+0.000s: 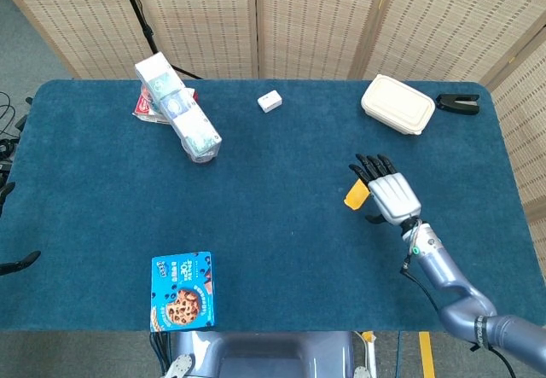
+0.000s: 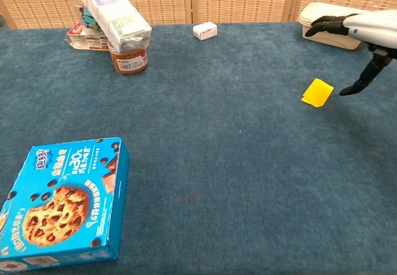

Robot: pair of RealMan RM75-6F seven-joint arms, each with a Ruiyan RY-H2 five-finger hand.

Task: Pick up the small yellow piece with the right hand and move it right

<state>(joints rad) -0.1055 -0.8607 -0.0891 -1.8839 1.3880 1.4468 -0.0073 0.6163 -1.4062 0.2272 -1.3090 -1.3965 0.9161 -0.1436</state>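
The small yellow piece [image 1: 355,196] [image 2: 317,93] lies flat on the blue table, right of centre. My right hand [image 1: 386,191] [image 2: 360,38] hovers above its right side, fingers spread and holding nothing; in the head view it covers the piece's right edge. In the chest view the thumb [image 2: 365,77] points down just right of the piece, apart from it. Of my left hand [image 1: 17,264] only dark fingertips show at the left edge of the head view, off the table.
A blue cookie box [image 1: 182,291] lies near the front left. A long box leans on a jar [image 2: 128,58] at the back left. A small white block [image 1: 270,101], a cream lidded container [image 1: 397,104] and a black clip [image 1: 458,101] sit along the back.
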